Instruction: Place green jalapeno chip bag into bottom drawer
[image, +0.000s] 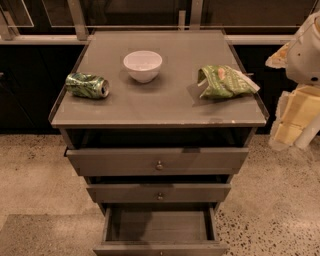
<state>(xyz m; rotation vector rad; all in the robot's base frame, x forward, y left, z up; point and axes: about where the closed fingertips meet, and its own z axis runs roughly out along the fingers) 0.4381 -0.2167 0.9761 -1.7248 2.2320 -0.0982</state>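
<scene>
A green jalapeno chip bag (224, 81) on a tabletop (165, 102) — bottom drawer (160, 248) open at 6 o'clock.
Bag lies at 3 o'clock; gripper (296, 117) farther out, apart from it — open or closed, cannot tell.

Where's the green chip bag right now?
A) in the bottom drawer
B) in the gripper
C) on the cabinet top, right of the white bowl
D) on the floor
C: the green jalapeno chip bag lies on the cabinet top, right of the white bowl; the bottom drawer stands open without it, and the gripper is off the cabinet's right edge, apart from the bag.
</scene>
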